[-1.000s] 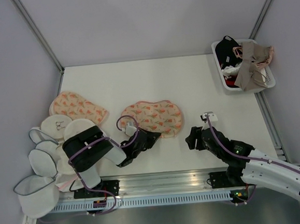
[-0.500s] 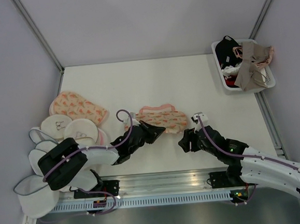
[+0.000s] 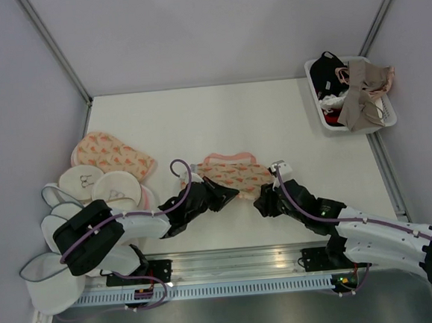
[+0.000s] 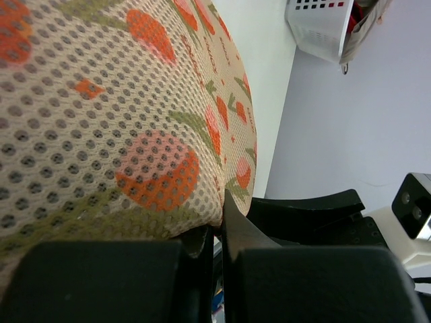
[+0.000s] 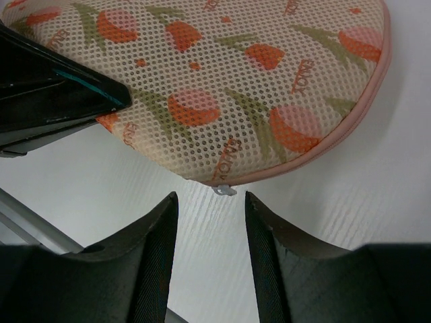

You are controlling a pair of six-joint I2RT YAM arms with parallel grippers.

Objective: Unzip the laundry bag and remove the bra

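Pinching laundry bag (image 3: pixel 235 171) edge w/ left tool (image 3: pixel 230 194); right tool (image 5: pixel 210 202) open, tips just short of zip pull (image 5: pixel 224 190).

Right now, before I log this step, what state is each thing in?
laundry bag: looks zipped, one edge pinched
left gripper: shut on the laundry bag
right gripper: open, zipper pull just ahead of its gap, untouched
basket: holds piled garments
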